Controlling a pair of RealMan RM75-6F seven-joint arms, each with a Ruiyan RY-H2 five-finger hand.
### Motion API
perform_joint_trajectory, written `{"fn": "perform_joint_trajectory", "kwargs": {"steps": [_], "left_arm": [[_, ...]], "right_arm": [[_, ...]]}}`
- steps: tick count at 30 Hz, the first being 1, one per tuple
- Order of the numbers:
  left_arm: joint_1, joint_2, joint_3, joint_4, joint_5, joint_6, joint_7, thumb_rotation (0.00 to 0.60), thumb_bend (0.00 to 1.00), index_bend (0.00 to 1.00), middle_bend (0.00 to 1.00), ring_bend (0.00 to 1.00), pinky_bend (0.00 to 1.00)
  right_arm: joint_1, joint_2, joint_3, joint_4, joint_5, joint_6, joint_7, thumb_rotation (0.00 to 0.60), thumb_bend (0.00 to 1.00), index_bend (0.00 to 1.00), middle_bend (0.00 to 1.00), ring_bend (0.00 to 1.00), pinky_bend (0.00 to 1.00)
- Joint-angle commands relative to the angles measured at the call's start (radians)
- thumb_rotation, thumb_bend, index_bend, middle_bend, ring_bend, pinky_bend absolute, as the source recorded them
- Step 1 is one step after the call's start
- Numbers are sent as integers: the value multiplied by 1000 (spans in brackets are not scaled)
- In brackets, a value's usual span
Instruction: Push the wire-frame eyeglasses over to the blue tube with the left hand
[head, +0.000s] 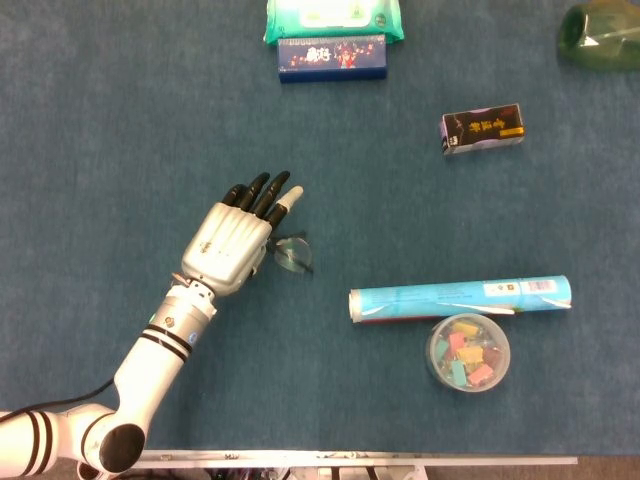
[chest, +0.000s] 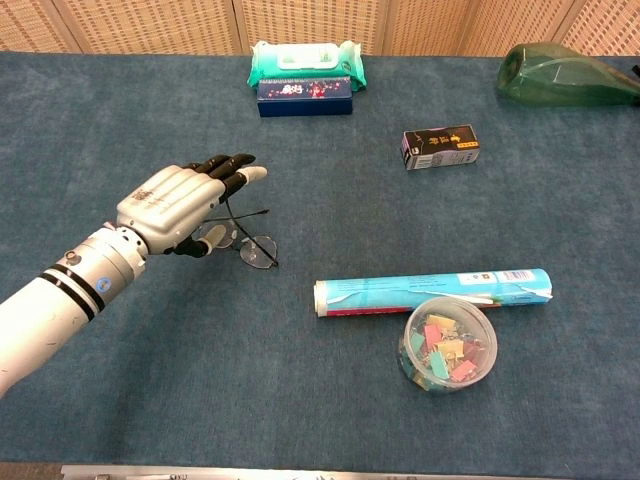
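The wire-frame eyeglasses (head: 293, 255) (chest: 256, 250) lie on the blue cloth, left of centre, partly hidden under my left hand (head: 237, 243) (chest: 182, 203). That hand is flat with fingers extended and close together, its thumb side touching the left lens and frame. It holds nothing. The blue tube (head: 460, 298) (chest: 432, 291) lies on its side to the right of the glasses, a gap of bare cloth between them. My right hand shows in neither view.
A round tub of coloured clips (head: 468, 352) (chest: 449, 343) touches the tube's near side. A small black box (head: 483, 129) (chest: 440, 146) sits further back. A wipes pack (head: 334, 18) and a dark blue box (head: 331, 57) lie at the far edge, a green bottle (chest: 565, 72) at the far right.
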Motion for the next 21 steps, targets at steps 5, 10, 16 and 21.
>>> {"fn": "perform_joint_trajectory", "kwargs": {"steps": [5, 10, 16, 21], "left_arm": [[-10, -15, -5, 26, -9, -19, -15, 600, 494, 0, 0, 0, 164], [-9, -18, -3, 37, -15, -20, -22, 600, 495, 0, 0, 0, 164], [1, -6, 3, 27, -13, -4, -23, 600, 494, 0, 0, 0, 164], [10, 10, 6, 16, -11, 12, -21, 600, 495, 0, 0, 0, 164]], "right_arm": [[-3, 3, 2, -1, -1, 6, 5, 600, 170, 552, 463, 432, 529], [-3, 6, 1, -2, -1, 4, 8, 600, 169, 552, 463, 432, 529], [-1, 4, 0, -2, -3, 1, 6, 600, 169, 552, 463, 432, 529], [0, 0, -1, 0, -2, -2, 1, 600, 170, 552, 463, 432, 529]]}}
